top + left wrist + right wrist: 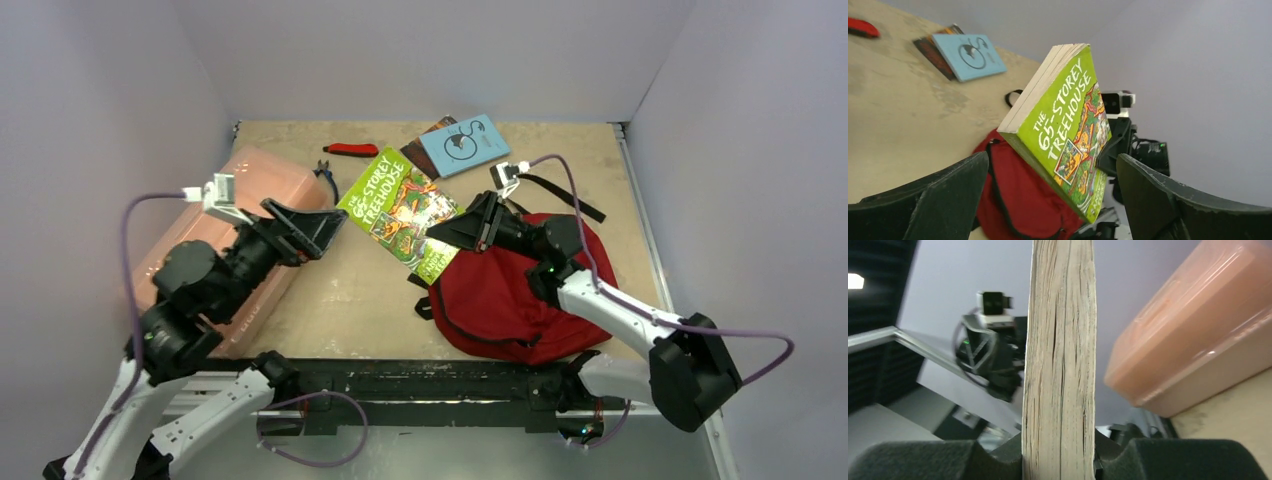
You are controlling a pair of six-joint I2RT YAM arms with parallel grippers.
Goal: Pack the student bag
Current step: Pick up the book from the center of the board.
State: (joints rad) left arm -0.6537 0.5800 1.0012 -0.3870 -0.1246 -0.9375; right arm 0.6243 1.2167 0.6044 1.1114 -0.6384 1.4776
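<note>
Pinching the page edge of a green paperback [395, 205] between its pads, the right gripper [448, 232] holds the book tilted above the table [330, 300], cover turned upward. The wrist points toward 9 o'clock. Behind it the dark forearm and white upper link run back over the red backpack [510, 295] to an elbow folded out at 4 o'clock, by the right wall.

Facing it, the left gripper [318, 228] has its jaws spread wide and grips nothing, its fingertips aimed toward 3 o'clock, just short of the book's left corner. That arm rises from the near left corner and bends over the near side of a pink plastic box [270, 180], which lies at 9 o'clock.

The backpack lies flat at 4 o'clock, a black strap [565, 198] trailing from its far side, the book's lower corner over its upper left edge. At 12 o'clock a blue book [465, 143] rests on a brown one [418, 152], with a red-handled tool [350, 150] just to their left.
</note>
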